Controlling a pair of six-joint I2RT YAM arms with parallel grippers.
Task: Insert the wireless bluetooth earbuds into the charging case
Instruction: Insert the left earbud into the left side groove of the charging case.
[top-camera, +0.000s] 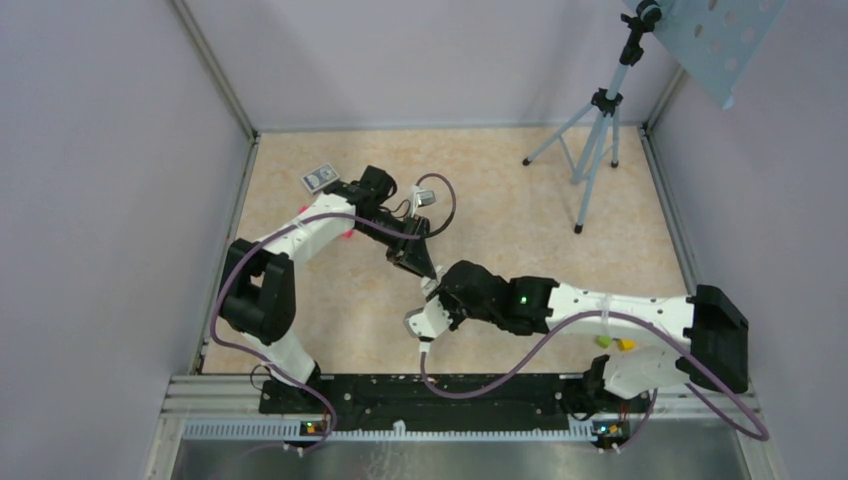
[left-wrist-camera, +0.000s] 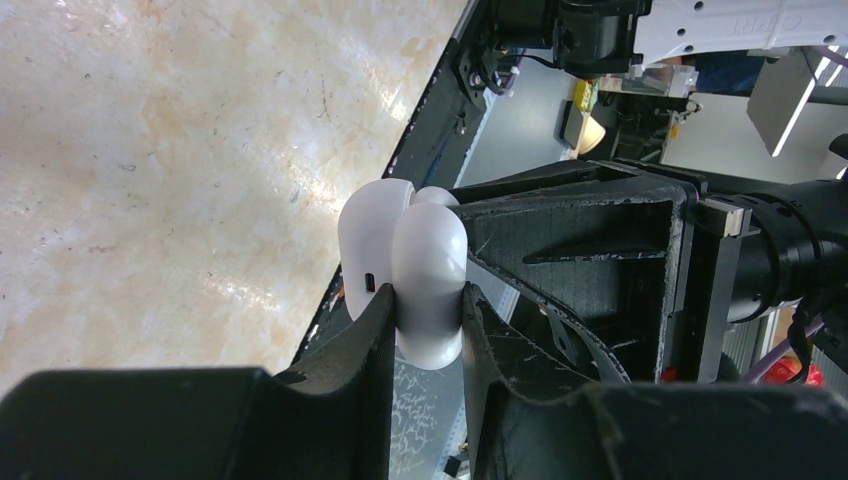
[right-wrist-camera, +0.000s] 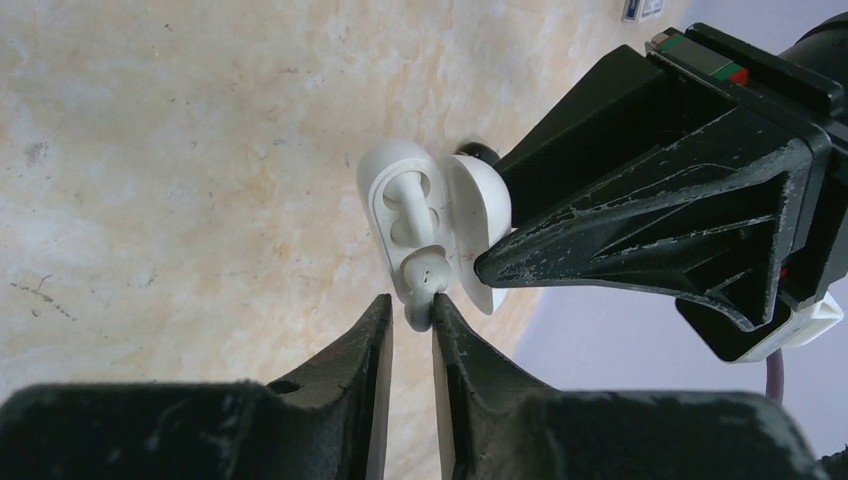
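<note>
My left gripper (left-wrist-camera: 428, 300) is shut on the white charging case (left-wrist-camera: 425, 280), held up off the table. In the right wrist view the case (right-wrist-camera: 392, 170) has its lid (right-wrist-camera: 480, 215) swung open, with a left finger (right-wrist-camera: 640, 200) pressing on it. One white earbud (right-wrist-camera: 425, 275) sits at the case's lower well, its stem poking out between the fingertips of my right gripper (right-wrist-camera: 410, 305). Those jaws stand slightly apart, with a gap on the left of the stem. A white earbud-like shape (right-wrist-camera: 405, 195) fills the upper well. The two grippers meet mid-table, left (top-camera: 425, 268) and right (top-camera: 432, 290).
A grey patterned card-like box (top-camera: 319, 178) lies at the far left of the table. A tripod (top-camera: 596, 140) stands at the far right. Walls close in both sides, and a black rail (top-camera: 400, 400) runs along the near edge.
</note>
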